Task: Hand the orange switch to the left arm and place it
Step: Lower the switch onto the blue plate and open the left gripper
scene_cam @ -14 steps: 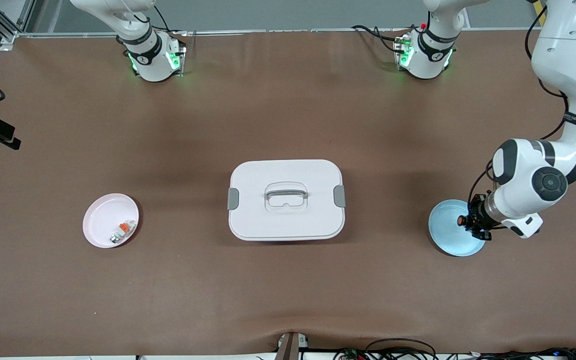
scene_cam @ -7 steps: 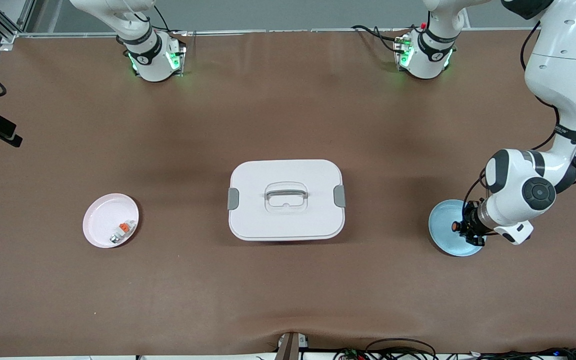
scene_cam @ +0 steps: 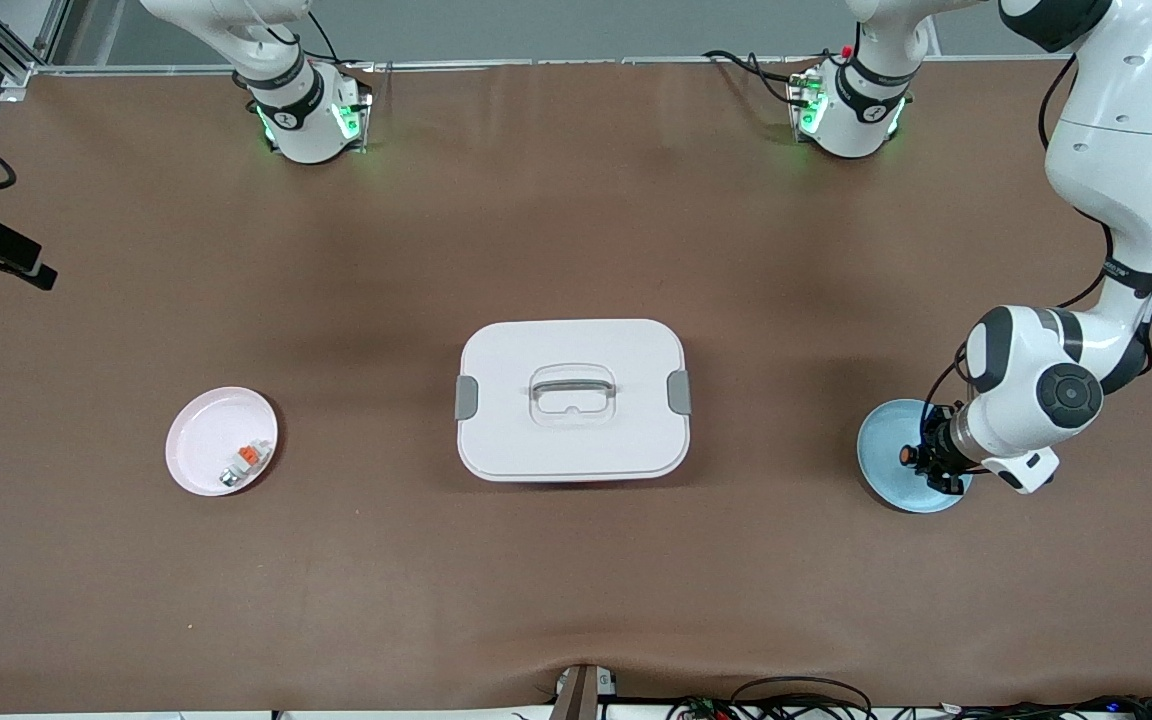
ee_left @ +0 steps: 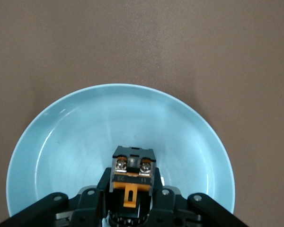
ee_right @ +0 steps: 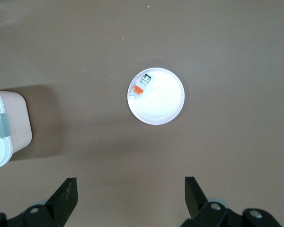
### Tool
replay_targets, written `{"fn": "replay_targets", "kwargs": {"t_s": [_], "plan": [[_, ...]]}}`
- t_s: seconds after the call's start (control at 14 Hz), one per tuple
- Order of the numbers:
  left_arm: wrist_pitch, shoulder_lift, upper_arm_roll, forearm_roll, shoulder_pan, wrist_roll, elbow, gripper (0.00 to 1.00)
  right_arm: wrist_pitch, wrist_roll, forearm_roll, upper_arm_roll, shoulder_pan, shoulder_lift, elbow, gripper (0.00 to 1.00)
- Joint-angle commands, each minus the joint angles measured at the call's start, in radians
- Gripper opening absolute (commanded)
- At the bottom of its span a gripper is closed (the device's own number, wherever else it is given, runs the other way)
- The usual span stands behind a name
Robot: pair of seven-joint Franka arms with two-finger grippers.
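Note:
The orange switch is a small black body with an orange face, and my left gripper is shut on it. It hangs low over the pale blue plate at the left arm's end of the table. In the left wrist view the switch sits between the black fingers, over the blue plate. Whether it touches the plate I cannot tell. My right gripper stands open and empty, high over bare table near the pink plate. The white box stands mid-table between the two plates.
The pink plate at the right arm's end holds a small white-grey piece with an orange tab. In the right wrist view that piece lies at the plate's rim, and a corner of the box shows at the edge.
My left arm has carried the switch lower over the blue plate and a little toward the box. The right arm's view and the other objects stay the same.

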Motion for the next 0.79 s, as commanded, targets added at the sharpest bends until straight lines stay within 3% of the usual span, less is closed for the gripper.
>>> {"fn": "replay_targets", "kwargs": {"t_s": [0.0,0.07,0.14,0.29,0.36,0.71], "plan": [[0.004,0.007,0.010,0.036,-0.010,-0.021,0.017,0.16,-0.015,0.008,0.001,0.033,-0.029,-0.025,-0.020,1.00],[0.004,0.008,0.010,0.039,-0.010,-0.021,0.017,0.28,-0.021,0.005,0.001,0.038,-0.031,-0.025,-0.020,1.00],[0.004,0.008,0.010,0.050,-0.010,-0.021,0.017,0.56,-0.022,-0.001,-0.004,0.050,-0.034,-0.025,-0.020,1.00],[0.004,0.008,0.010,0.061,-0.012,-0.021,0.022,0.96,-0.020,-0.017,-0.027,0.056,-0.043,-0.025,-0.019,1.00],[0.004,0.008,0.008,0.061,-0.010,-0.021,0.025,1.00,-0.017,-0.029,-0.035,0.061,-0.043,-0.025,-0.019,1.00],[-0.007,-0.030,0.008,0.062,-0.005,-0.014,0.037,1.00,-0.008,-0.046,-0.070,0.089,-0.060,-0.026,-0.013,1.00]]}}
